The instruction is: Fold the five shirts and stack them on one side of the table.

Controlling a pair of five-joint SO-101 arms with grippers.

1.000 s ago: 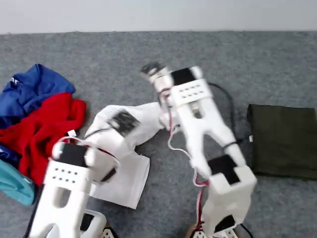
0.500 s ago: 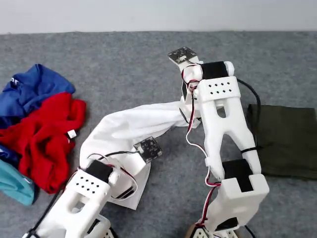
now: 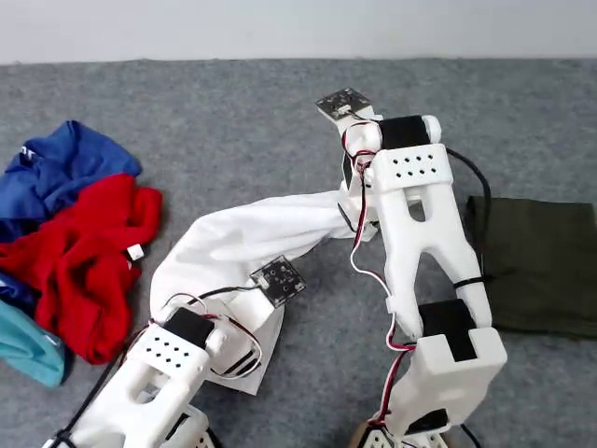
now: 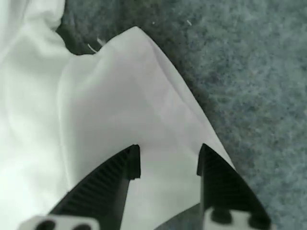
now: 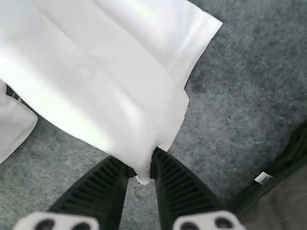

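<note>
High view: white shirt (image 3: 244, 241) lies mid-table (image 3: 187, 103), pulled into a long band. Right gripper (image 5: 141, 168) sits at the band's end nearer the green shirt (image 3: 536, 266), jaws narrow, pinching the white shirt's edge. Left gripper (image 4: 169, 159) is over the white shirt's other end, jaws wide, cloth beneath them. Green shirt is folded flat, right of the white shirt and apart from it. Red shirt (image 3: 79, 252), blue shirt (image 3: 51, 168) and teal shirt (image 3: 23, 345) are heaped left of the white shirt.
</note>
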